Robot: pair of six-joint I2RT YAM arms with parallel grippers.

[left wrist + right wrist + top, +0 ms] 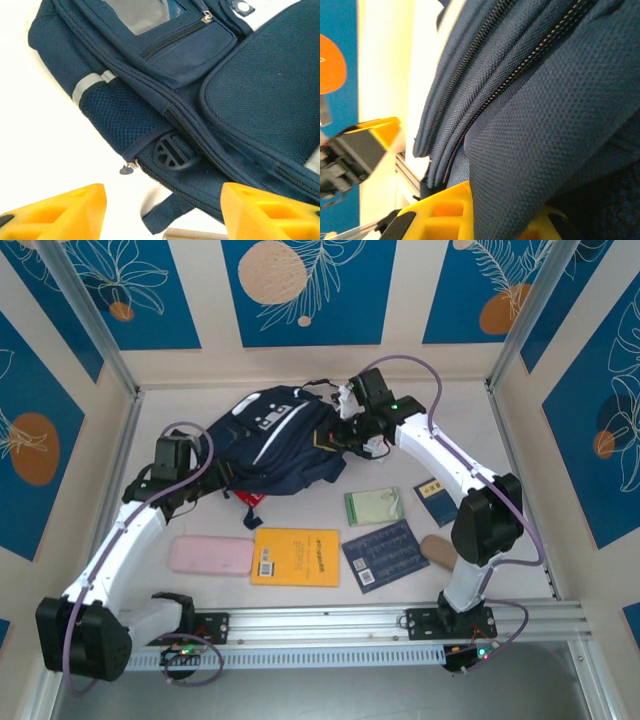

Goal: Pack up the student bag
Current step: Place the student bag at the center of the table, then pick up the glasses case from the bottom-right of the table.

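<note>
— White surface (300, 595) under our arms; where do we find the student bag (275, 445)?
— Lying toward the far wall, beyond the pink case (210, 556) and the orange book (295, 557).
— Our left tool (162, 212)?
— We see it spread wide, holding nothing, near the bag's mesh side pocket (120, 115).
— Our right tool (365, 435)?
— Closed tight, pinching navy fabric at the bag's right edge.

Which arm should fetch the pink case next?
Left, probably. The left fingers are open and empty beside the bag, with the pink case on that side; the right fingers are shut on the bag's fabric.
</note>
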